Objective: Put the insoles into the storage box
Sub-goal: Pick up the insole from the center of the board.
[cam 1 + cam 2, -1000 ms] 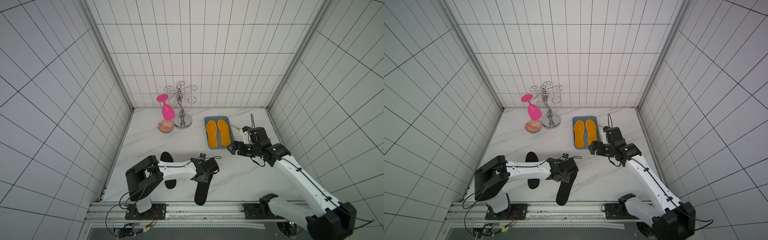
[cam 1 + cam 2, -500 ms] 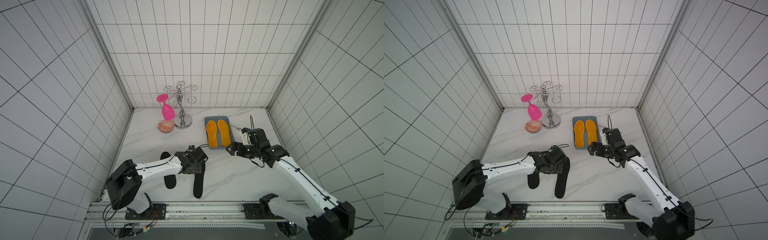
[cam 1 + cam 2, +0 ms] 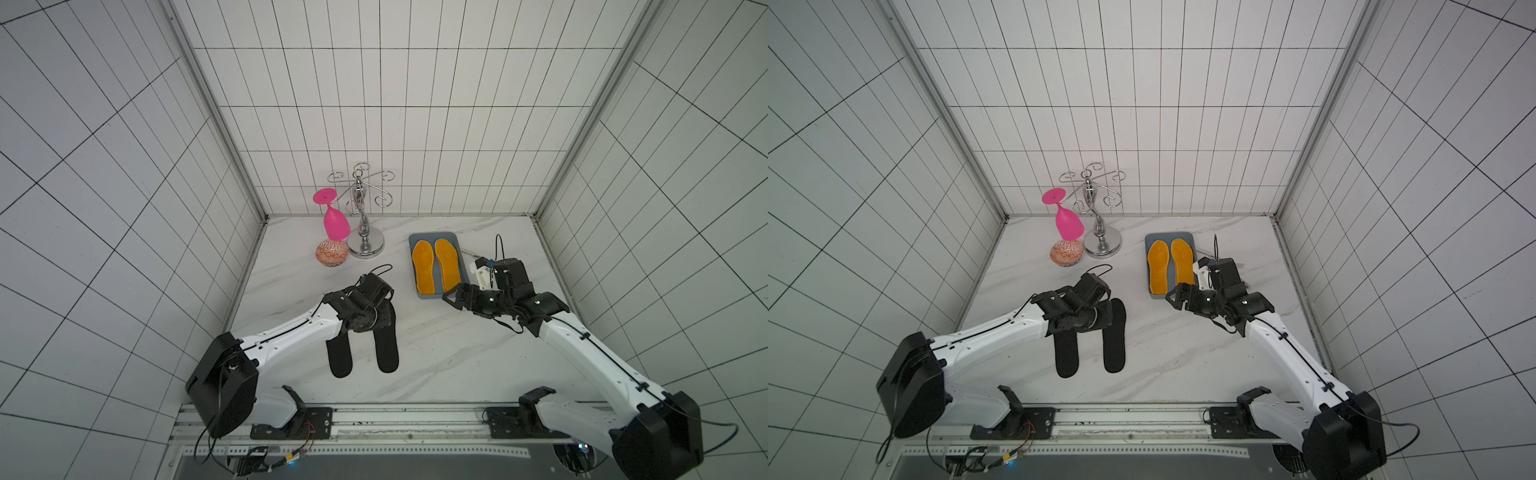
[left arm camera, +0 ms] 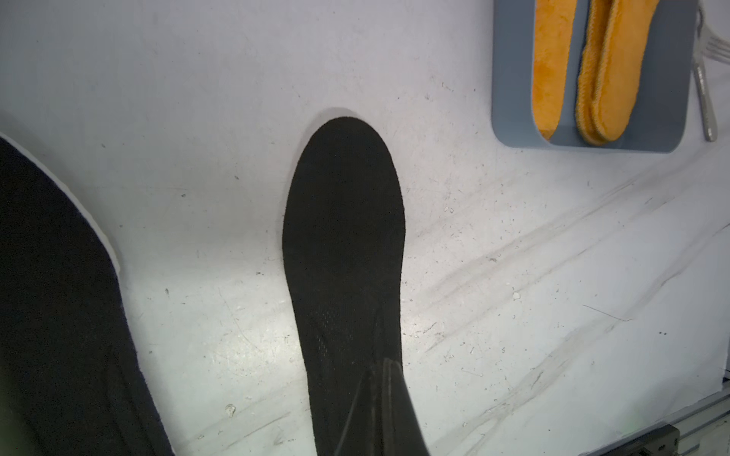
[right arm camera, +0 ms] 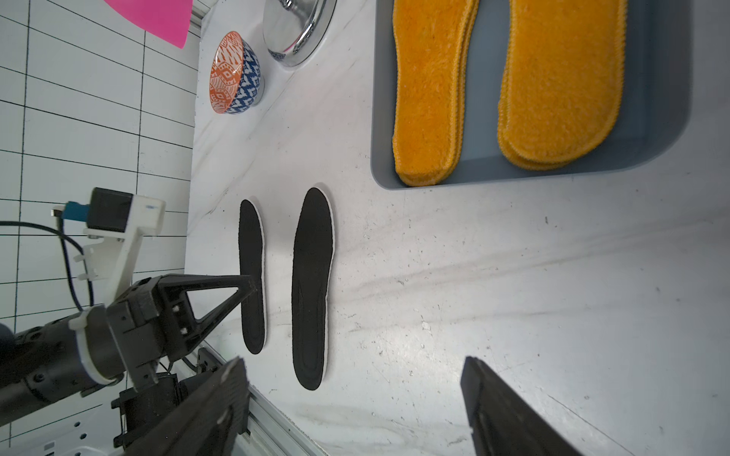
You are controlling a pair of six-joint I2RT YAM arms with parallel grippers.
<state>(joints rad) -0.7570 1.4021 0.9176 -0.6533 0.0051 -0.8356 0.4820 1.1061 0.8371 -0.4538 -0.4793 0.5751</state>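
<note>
Seems well past halfway: on the marble table (image 3: 457,357), storage box (image 3: 433,237) just beyond the right gripper (image 5: 351,361), already holding the fuzzy orange insoles (image 3: 424,270) in two piles, with only the two black insoles (image 3: 387,349) outside it, flat and side by side under the left gripper (image 4: 385,379). Left gripper clenched, tips raised well above the one on the box side, most of its length ahead of them, no contact or pinch; right gripper spread wide, empty. Next, likely: raise an edge of that thin pad, pinch it, carry it toward the right gripper's side, lay it on a pile.
</note>
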